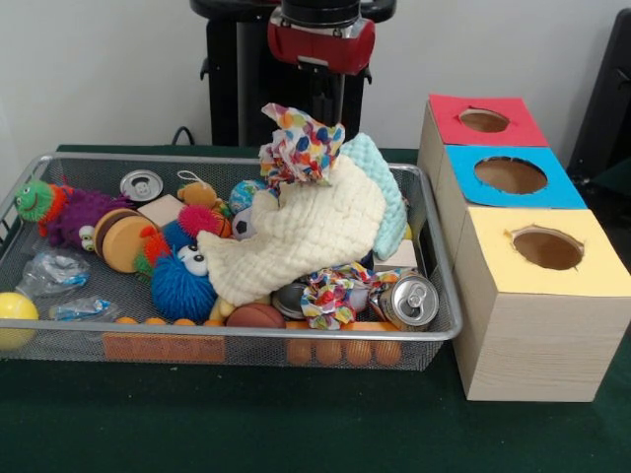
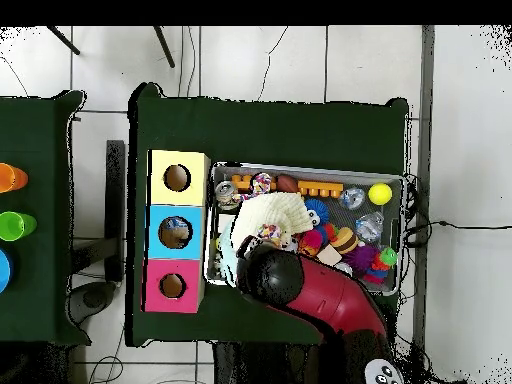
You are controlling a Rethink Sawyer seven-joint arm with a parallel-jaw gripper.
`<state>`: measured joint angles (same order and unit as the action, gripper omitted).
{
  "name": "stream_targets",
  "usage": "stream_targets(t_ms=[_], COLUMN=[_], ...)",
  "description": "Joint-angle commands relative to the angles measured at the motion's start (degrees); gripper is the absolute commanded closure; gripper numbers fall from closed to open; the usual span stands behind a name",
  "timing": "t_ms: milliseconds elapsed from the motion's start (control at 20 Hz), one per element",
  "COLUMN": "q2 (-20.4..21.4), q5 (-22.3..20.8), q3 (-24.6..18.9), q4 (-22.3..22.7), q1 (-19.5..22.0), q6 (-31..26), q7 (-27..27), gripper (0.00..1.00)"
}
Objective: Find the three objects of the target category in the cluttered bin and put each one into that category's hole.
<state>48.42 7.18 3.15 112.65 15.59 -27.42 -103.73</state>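
The wire mesh bin (image 1: 197, 332) is full of toys; it also shows in the overhead view (image 2: 310, 170). Two crumpled see-through bottles lie at its left end in the front view, one (image 1: 54, 271) behind the other (image 1: 84, 308), which shows a blue label. A third bottle is hidden. My gripper (image 1: 323, 116) hangs over the bin's far middle, shut on a colourful patterned cloth (image 1: 301, 146) that it holds raised, with a cream cloth (image 1: 306, 232) draped below. The blue-surround hole (image 1: 511, 174) is in the wooden box right of the bin, also seen from overhead (image 2: 175, 232).
The red-surround hole (image 1: 483, 120) and the yellow-surround hole (image 1: 547, 248) flank the blue one. Two shiny cans (image 1: 141, 184) (image 1: 409, 301), a blue fuzzy toy (image 1: 182, 281), a purple caterpillar (image 1: 69, 212), a yellow ball (image 1: 15, 310) and a teal cloth (image 1: 385, 182) lie in the bin.
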Motion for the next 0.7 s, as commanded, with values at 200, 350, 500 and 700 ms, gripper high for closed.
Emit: stream_targets(t_ms=[200, 350, 500, 700], q2=[-0.8, -0.4, -0.6, -0.7], q5=[0.4, 0.4, 0.3, 0.3], q3=[-1.2, -1.1, -1.1, -1.3], q4=[-4.5, -4.3, -4.4, -4.3], q1=[0.6, 0.4, 0.3, 0.4], q6=[-7.0, -7.3, -7.2, -7.2], q7=[-7.0, -7.1, -7.2, -7.1], gripper=[1.0, 1.0, 1.0, 1.0])
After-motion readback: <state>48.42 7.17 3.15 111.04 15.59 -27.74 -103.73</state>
